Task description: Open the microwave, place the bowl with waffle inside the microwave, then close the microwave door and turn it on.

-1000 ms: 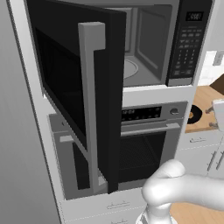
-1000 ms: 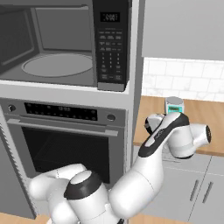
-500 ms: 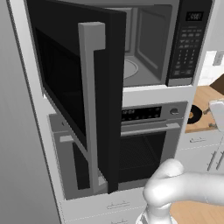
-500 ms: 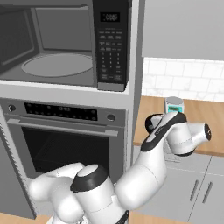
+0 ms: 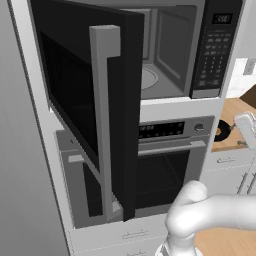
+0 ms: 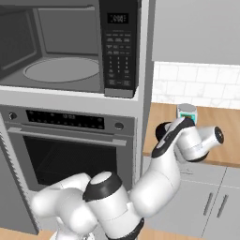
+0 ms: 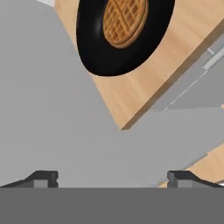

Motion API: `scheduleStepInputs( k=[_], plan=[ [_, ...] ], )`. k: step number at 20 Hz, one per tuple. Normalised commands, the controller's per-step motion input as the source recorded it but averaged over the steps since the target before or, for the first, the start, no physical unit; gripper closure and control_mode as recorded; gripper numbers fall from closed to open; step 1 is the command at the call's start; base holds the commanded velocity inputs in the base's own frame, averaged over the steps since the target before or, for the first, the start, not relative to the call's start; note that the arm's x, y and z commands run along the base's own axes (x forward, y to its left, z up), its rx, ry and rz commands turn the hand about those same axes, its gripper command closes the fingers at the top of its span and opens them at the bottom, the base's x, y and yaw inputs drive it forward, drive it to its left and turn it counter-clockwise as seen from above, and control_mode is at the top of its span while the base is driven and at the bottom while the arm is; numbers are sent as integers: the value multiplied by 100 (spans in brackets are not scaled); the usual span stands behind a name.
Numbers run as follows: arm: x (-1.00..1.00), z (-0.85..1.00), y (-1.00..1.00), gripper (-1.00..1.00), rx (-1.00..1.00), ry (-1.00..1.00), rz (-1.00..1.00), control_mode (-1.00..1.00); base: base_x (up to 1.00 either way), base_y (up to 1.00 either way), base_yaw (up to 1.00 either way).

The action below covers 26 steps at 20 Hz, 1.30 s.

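The microwave (image 5: 170, 60) stands with its cavity exposed, turntable (image 6: 61, 70) bare. The microwave door (image 5: 70, 95) is swung wide toward the left base camera, its grey bar handle (image 5: 103, 125) facing me. The black bowl (image 7: 109, 43) holding the round orange-brown waffle (image 7: 124, 19) sits on the wooden counter right of the oven, also small as the bowl (image 5: 221, 131) in the left base view. My gripper (image 7: 113, 179) hovers over the counter's edge near the bowl, open, nothing between its fingertips (image 7: 43, 178). The white hand (image 6: 197, 143) hides the bowl in the right base view.
Below the microwave is an oven (image 5: 165, 165) with a horizontal handle. A small canister with a teal label (image 6: 187, 111) stands on the counter (image 6: 225, 122) behind the hand. Grey cabinet drawers (image 6: 211, 201) run beneath the counter. The open door juts far out on the left.
The hand has shifted slightly above the counter by the bowl. The door, bowl and base have not moved, and the jaws stay wide.
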Motion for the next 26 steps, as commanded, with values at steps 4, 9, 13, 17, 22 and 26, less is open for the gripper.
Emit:
scheduleStepInputs(
  k=[4,9,13,17,22,26],
  plan=[
    [33,-21,-13,-100,-4,11,-8,-100,0,0,0],
    [30,-15,-14,-100,-1,11,-8,-100,0,0,0],
    [35,-18,-17,-100,0,11,-9,-100,0,0,0],
    [33,-21,-18,-100,0,9,-9,-100,0,0,0],
    [31,-28,-17,-100,-1,6,-9,-100,0,0,0],
    [32,-31,-18,-100,0,4,-9,-100,0,0,0]
  ],
)
